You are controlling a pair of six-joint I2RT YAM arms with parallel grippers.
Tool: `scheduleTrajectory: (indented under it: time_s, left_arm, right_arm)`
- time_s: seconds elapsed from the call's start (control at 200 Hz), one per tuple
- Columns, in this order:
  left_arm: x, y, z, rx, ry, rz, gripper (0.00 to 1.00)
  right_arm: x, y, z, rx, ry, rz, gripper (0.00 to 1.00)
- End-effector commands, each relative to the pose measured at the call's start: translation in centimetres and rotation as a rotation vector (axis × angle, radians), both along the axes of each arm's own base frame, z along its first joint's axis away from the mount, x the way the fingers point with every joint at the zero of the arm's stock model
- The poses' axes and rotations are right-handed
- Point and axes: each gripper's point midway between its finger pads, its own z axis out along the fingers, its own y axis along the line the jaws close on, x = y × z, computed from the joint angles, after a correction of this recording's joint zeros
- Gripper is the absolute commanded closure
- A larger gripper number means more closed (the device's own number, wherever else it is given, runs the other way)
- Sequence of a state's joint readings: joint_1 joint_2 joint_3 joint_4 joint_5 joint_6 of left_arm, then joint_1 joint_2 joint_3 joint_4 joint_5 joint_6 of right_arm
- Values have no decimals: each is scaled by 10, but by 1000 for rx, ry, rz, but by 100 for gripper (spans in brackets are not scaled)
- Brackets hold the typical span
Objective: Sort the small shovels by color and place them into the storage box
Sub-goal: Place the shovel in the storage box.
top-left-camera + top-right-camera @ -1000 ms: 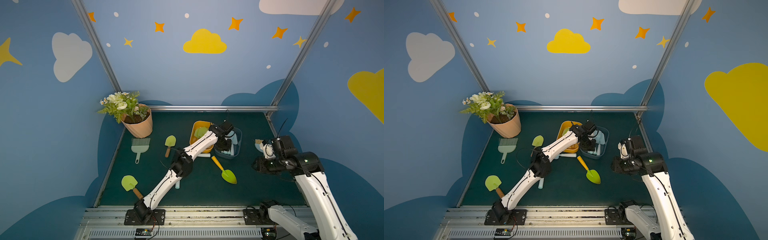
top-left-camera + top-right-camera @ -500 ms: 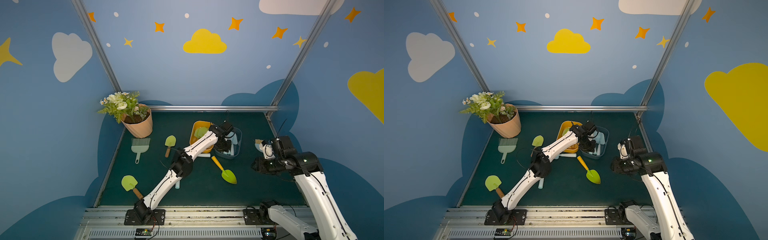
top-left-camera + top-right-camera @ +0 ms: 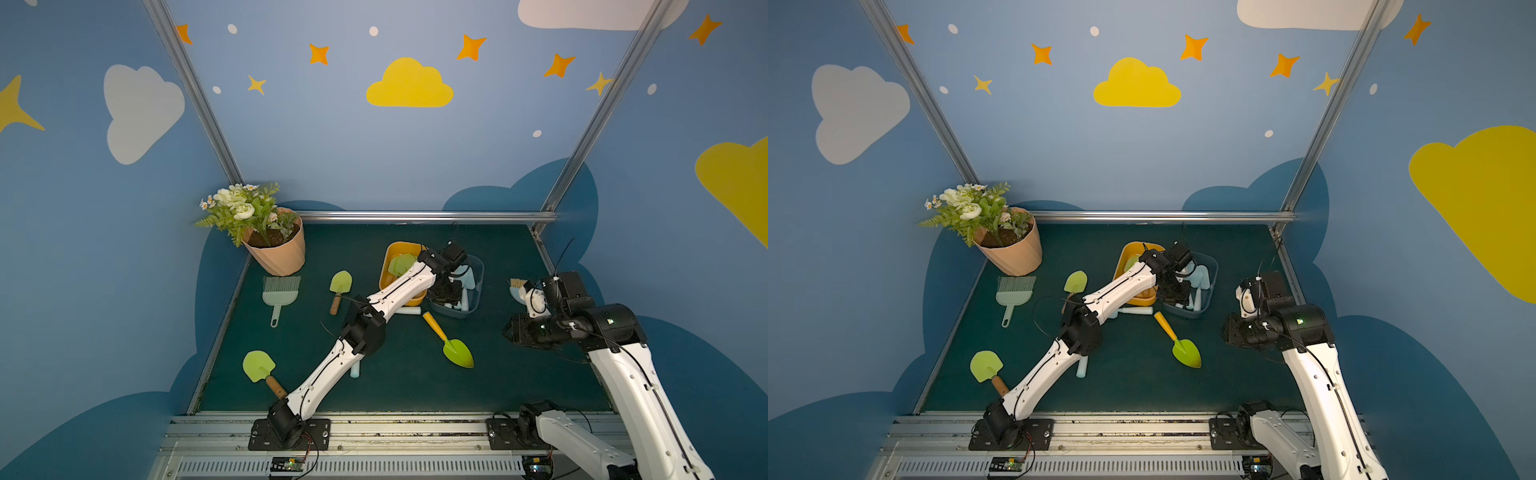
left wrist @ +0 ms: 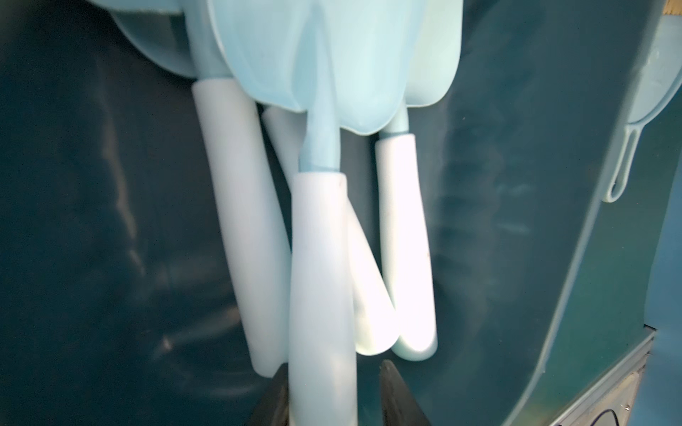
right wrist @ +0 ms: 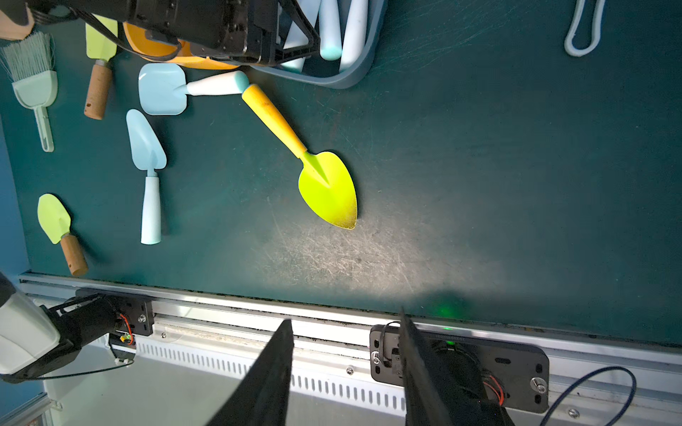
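left wrist view: left tool (image 4: 334, 372) stands slightly parted around handle of blue shovel (image 4: 321, 276), lying in box (image 4: 598, 258) beneath it; best widen fully, lift straight, snag nothing. right tool (image 5: 345, 319) gapes empty.

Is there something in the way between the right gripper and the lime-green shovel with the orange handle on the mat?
Nothing visible. Only bare dark green mat lies between the open, empty right gripper and the lime-green shovel with the orange handle.
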State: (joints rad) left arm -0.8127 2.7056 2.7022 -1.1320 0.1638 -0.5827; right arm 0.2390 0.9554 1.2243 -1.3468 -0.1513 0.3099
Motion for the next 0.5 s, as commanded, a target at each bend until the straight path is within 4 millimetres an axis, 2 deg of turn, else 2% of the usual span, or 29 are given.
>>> scheduleTrajectory:
  time_s: [0.0, 0.14, 0.255, 0.36, 0.496]
  left_arm:
    - [-1, -6, 43, -42, -84, -42, 71]
    - [-3, -14, 95, -88, -222, -96, 69]
    - [-8, -6, 142, -81, -337, -103, 64]
    - [-14, 16, 174, -42, -409, -76, 59]
    - [-26, 60, 198, 38, -449, -27, 58]
  right_arm:
    - [1, 0, 5, 8, -10, -7, 52]
    - [4, 1, 11, 14, -23, -15, 52]
    - [7, 1, 16, 17, -33, -18, 52]
    - [10, 5, 21, 37, -42, -20, 52]
    - [14, 10, 26, 75, -49, -31, 52]
